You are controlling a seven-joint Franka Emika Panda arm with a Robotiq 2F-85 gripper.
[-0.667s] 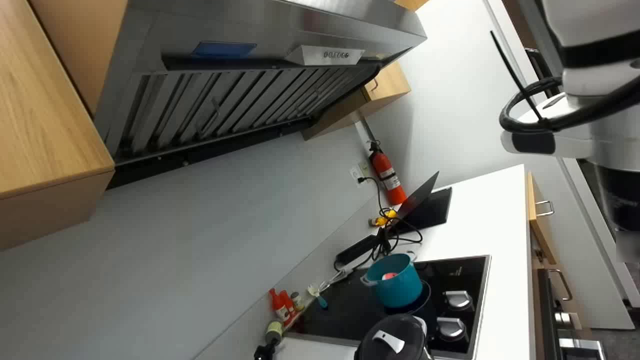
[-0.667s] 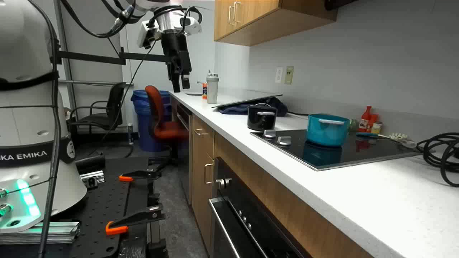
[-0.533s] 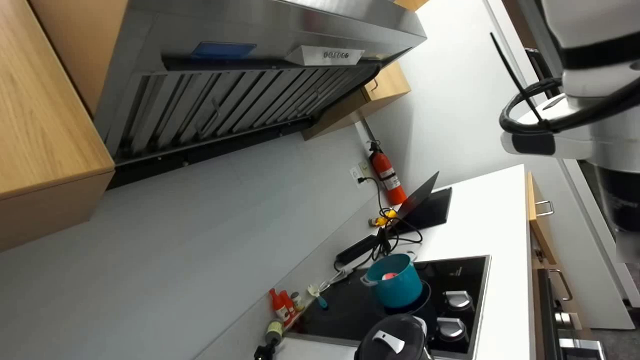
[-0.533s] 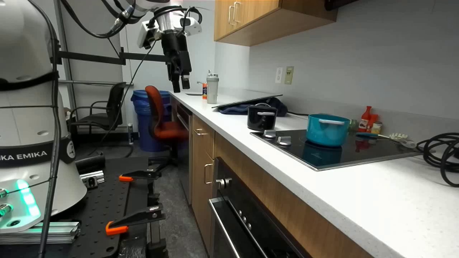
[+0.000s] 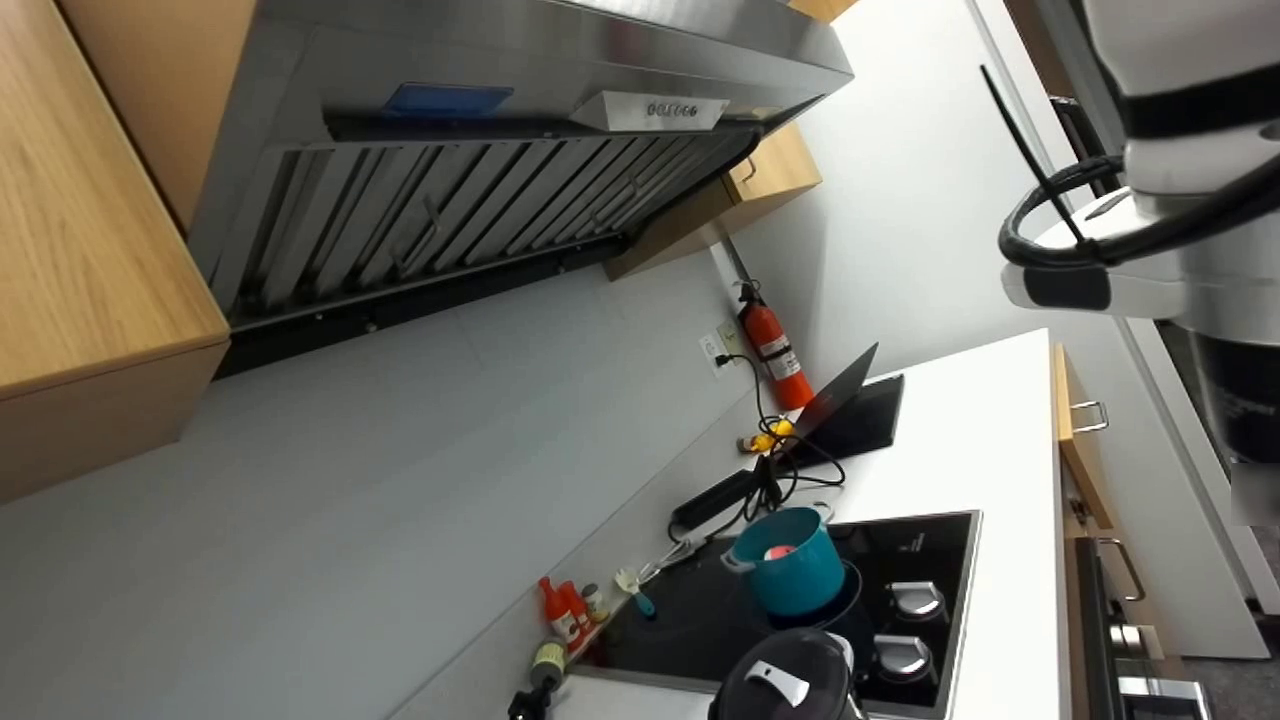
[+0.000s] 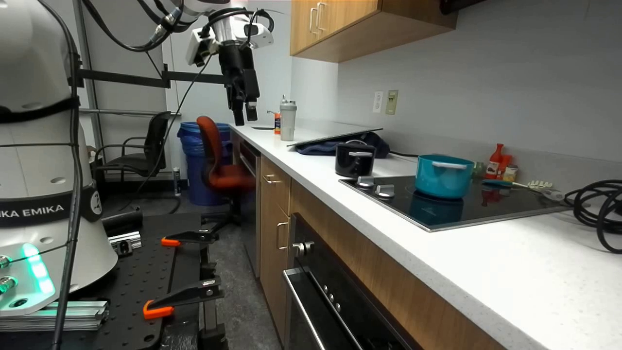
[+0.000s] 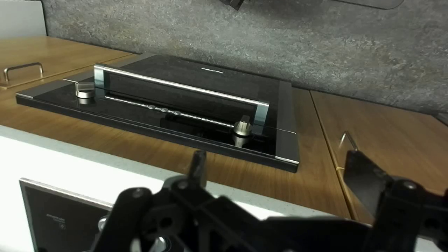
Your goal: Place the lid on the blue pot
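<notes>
The blue pot (image 5: 795,580) stands on the black cooktop, without a lid, with a small red-and-white item inside. It also shows in an exterior view (image 6: 443,177). A dark lid (image 5: 800,665) with a pale handle sits on a black pot beside the cooktop. That black pot (image 6: 354,161) also shows in an exterior view, with the lid's handle at its top. My gripper (image 6: 245,115) hangs in the air before the counter, well apart from both pots. In the wrist view my gripper (image 7: 275,157) has its fingers wide apart with nothing between them. Neither the blue pot nor the lid shows there.
The cooktop (image 6: 413,214) has knobs at its front edge. Red bottles (image 6: 494,161), utensils (image 6: 529,186) and black cables (image 6: 602,206) lie near the wall. A laptop (image 5: 850,410) and a shaker bottle (image 6: 287,120) stand on the counter. The range hood (image 5: 480,150) overhangs the cooktop.
</notes>
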